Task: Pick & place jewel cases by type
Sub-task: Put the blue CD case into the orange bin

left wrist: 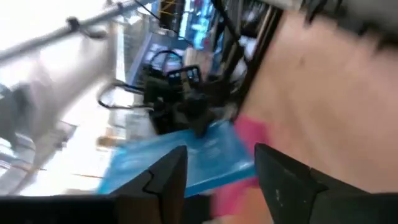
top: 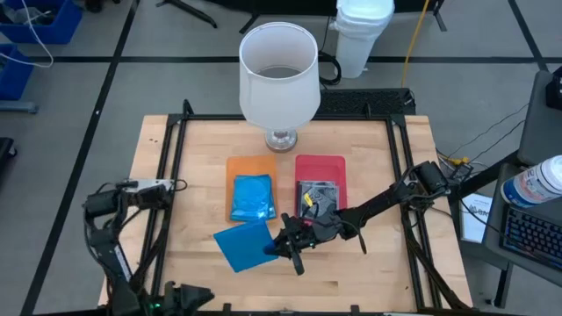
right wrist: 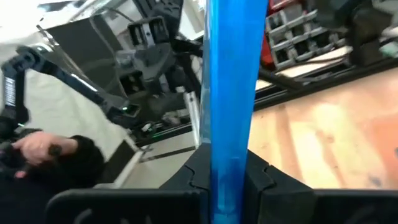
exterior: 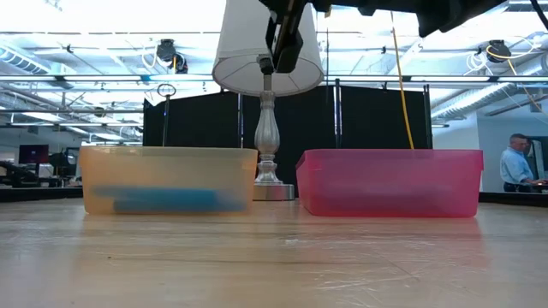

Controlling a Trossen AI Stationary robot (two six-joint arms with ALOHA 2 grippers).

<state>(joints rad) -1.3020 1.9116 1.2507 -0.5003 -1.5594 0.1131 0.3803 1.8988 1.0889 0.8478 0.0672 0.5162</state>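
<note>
The wooden table [top: 369,263] carries two trays side by side in front of the white lamp [top: 279,75]. The orange tray [top: 235,167] holds at least two bright blue jewel cases stacked flat; from table height they show only as a blue band low behind the tray's cloudy wall. The red tray [top: 320,167] beside it holds a dark grey case [top: 316,195], partly covered from above by my right arm, so I cannot tell whether more than one lies there; through the red wall nothing of it can be made out.

My right gripper [top: 283,248] is out over the table, just in front of the trays and nearer the orange one. Its fingers are clamped on the edge of another blue jewel case [top: 243,245]. From above that case reads as a broad blue square tilted askew to the table edges, reaching away from my fingers toward the left side. In my right wrist camera the case is seen edge-on, a narrow blue strip running straight out from between my fingers. From table height only the dark gripper shows, hanging high in front of the lampshade; the held case is cut off there.

My left gripper [top: 169,185] is moving at the table's front edge, left of centre, well apart from the trays, its two fingers [left wrist: 163,180] standing apart with nothing between them.
</note>
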